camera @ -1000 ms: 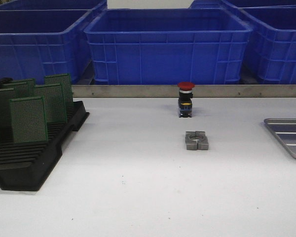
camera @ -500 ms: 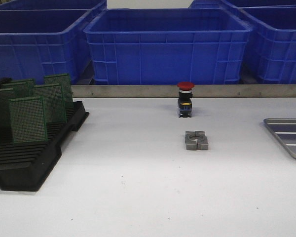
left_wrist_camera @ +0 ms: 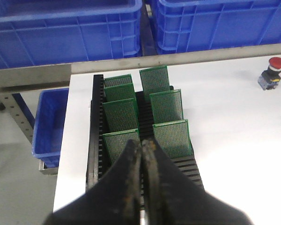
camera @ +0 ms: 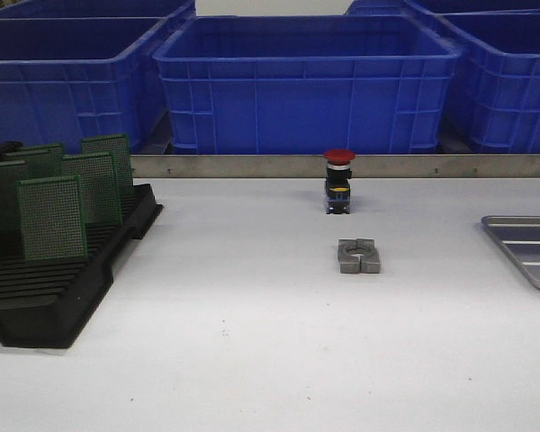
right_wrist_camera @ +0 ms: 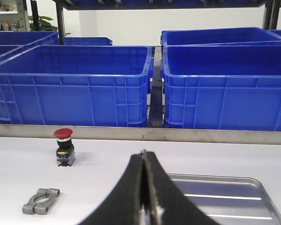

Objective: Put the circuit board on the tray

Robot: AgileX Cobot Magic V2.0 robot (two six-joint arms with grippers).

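Left pincer (left_wrist_camera: 141,147) pressed together | right pincer (right_wrist_camera: 144,161) pressed together | tray (camera: 533,261) bare

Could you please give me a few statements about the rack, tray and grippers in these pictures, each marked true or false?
1. Green perforated circuit boards stand upright in the black slotted plastic rack. True.
2. A circuit board already lies on the shallow grey metal tray. False: the part of the tray in view holds no board.
3. The left gripper grips a board. False: its fingers are shut together on nothing, short of the boards.
4. The right gripper is shut. True.
5. The red-capped push button stands inside a blue plastic bin. False: it stands on the white table.
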